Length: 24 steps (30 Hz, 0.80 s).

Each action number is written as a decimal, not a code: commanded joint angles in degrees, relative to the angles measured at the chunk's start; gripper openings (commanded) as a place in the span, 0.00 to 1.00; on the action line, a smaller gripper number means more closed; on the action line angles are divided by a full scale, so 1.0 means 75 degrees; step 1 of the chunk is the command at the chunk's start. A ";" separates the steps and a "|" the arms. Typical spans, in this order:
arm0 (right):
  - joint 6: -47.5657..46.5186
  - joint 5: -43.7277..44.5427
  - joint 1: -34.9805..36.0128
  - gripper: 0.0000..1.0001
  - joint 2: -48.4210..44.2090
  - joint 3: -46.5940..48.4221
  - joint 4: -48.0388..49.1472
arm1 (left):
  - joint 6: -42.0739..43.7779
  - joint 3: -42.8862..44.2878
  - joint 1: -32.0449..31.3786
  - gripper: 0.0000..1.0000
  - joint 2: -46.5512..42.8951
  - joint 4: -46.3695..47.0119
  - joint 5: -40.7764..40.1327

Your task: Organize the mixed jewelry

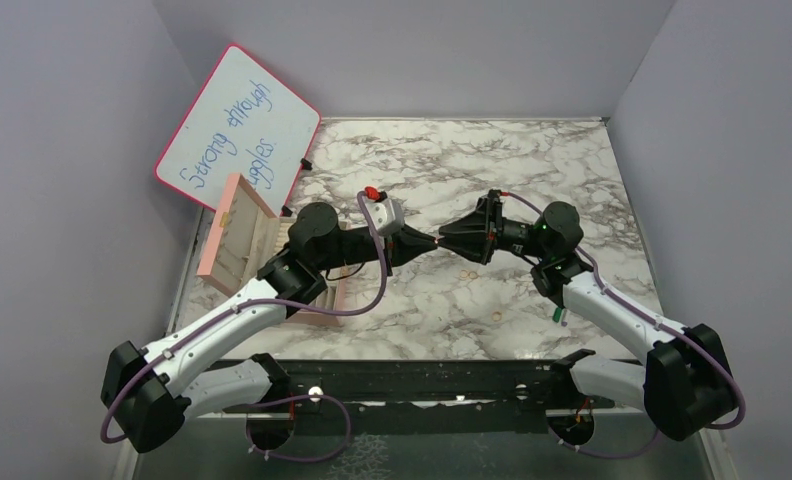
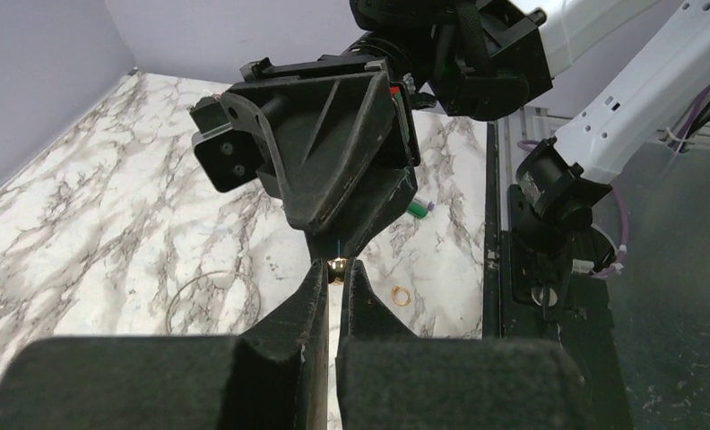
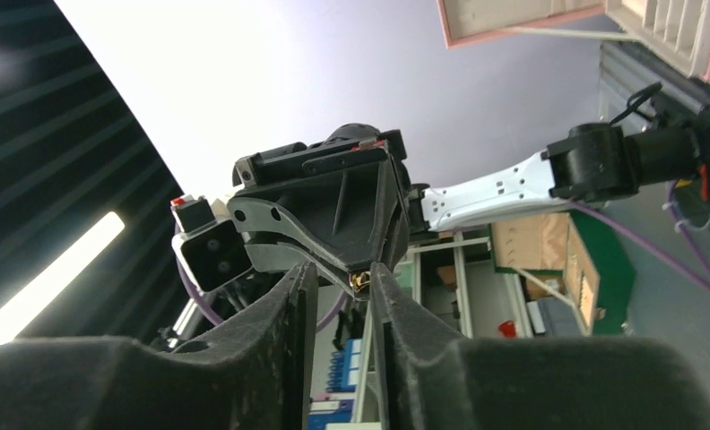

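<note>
Both grippers meet tip to tip above the middle of the marble table (image 1: 572,180). My left gripper (image 2: 335,267) is shut on a tiny gold jewelry piece (image 2: 338,265), pinched at its very fingertips. My right gripper (image 3: 342,273) faces it with its jaws apart. The gold piece (image 3: 361,283) sits between them, close to the right-hand finger (image 3: 396,313). In the top view the left gripper (image 1: 430,243) and right gripper (image 1: 444,241) almost touch. A small gold ring (image 2: 401,296) and a large thin wire hoop (image 2: 212,300) lie on the table below.
A pink compartmented box (image 1: 237,245) stands open at the table's left edge, beside the left arm. A whiteboard (image 1: 237,125) leans on the left wall. A green-and-white pen (image 1: 557,314) lies near the right arm. A black rail (image 1: 422,380) runs along the near edge.
</note>
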 commanded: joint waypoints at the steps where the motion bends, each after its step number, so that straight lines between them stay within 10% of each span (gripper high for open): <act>1: -0.0221 0.0288 -0.0026 0.39 -0.0084 -0.0016 -0.0005 | 0.0120 0.0451 -0.0059 0.00 -0.0290 -0.0863 -0.0530; 16: -0.1916 0.0778 -0.0676 0.48 -0.0076 -0.1283 -0.1357 | -0.0981 0.1808 0.0047 0.00 -0.0207 -0.6305 -0.3648; 24: -0.3319 0.0731 -0.0862 0.46 0.0636 -0.1605 -0.1735 | -0.1485 0.2150 0.0904 0.00 0.0380 -0.8165 -0.3573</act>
